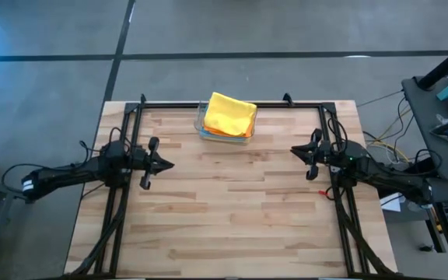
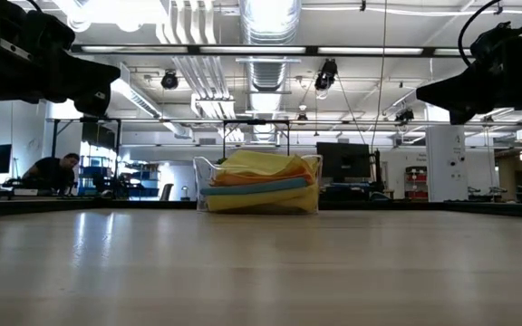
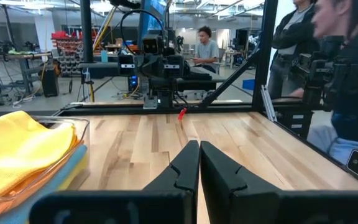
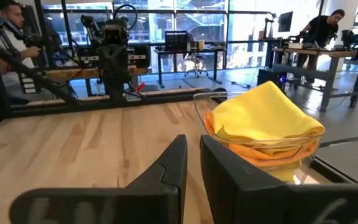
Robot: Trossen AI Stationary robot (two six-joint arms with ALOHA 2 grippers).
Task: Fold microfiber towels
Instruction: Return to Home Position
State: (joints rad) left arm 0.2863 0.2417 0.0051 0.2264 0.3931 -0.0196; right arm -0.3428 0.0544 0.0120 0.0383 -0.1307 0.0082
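Both grippers: held above the wooden table (image 1: 232, 225), one at each side, well apart from the bin.
Left gripper (image 1: 168, 164): over the table's left part, pointing towards the middle. Its fingers are drawn together to a thin slit and hold nothing.
Right gripper (image 1: 294, 150): over the table's right part, pointing towards the middle. Its fingers are narrow, with a slim gap between them, and hold nothing.
Microfiber towels (image 1: 229, 115): stacked in one pile inside the clear plastic bin (image 1: 200, 118), rising above its rim.
Pile order, low view: yellow on top, orange under it, then a light blue band, yellow at the bottom. Pale green cannot be made out.
Top towel (image 4: 263, 115): yellow, folded, humped in the middle.
Bin position: at the table's far edge, about midway between the two sides.
Room beyond: a person (image 2: 57, 172) seated in the background, left in the low view.
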